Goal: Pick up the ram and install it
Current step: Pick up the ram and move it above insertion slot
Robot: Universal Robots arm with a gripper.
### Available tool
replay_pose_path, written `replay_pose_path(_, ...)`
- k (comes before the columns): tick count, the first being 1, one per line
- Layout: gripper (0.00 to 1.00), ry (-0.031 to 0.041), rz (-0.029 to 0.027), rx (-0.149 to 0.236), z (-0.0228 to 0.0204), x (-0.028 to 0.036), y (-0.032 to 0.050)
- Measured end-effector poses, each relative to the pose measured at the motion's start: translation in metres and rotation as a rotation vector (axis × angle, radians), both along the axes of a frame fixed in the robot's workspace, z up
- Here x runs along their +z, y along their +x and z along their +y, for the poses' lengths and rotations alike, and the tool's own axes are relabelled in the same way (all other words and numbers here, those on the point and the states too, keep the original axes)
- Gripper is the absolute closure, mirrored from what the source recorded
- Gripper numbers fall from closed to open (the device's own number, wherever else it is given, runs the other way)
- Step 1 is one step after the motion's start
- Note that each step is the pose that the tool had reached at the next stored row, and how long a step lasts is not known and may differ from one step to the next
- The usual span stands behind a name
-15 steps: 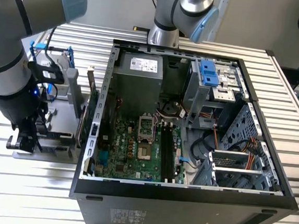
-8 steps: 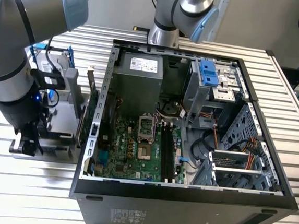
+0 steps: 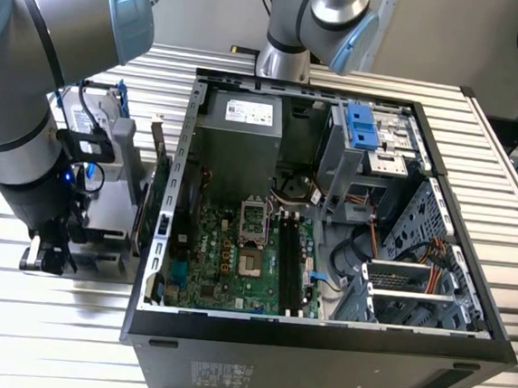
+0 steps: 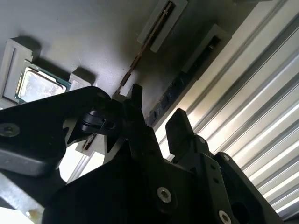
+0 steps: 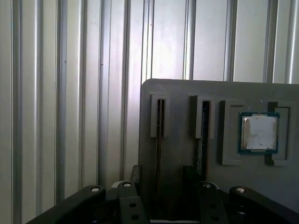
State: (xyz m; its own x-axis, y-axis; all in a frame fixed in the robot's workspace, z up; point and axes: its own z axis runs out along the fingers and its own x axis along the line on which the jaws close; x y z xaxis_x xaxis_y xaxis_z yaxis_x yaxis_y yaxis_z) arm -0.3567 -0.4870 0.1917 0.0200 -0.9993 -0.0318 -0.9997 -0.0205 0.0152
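At the edge slot of the grey holder (image 5: 187,91), the ram (image 4: 184,77) is standing on edge. Open, empty jaws are straddling it, its long axis running between them.

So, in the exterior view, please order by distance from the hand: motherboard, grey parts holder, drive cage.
From the hand:
1. grey parts holder, right beside it.
2. motherboard, inside the case.
3. drive cage, at the exterior view's right.
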Motion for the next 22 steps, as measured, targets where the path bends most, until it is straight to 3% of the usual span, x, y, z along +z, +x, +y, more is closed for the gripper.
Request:
replay_pose_path(9, 0.00, 0.0001, -0.0001, 0.000, 0.0000, -0.0002, 0.0000)
replay_pose_path(10, 1.00, 0.0001, -0.0002, 0.000, 0.0000, -0.0002, 0.0000)
replay_pose_path(22, 1.00, 0.0000, -0.0001, 0.000, 0.0000, -0.0003, 0.0000)
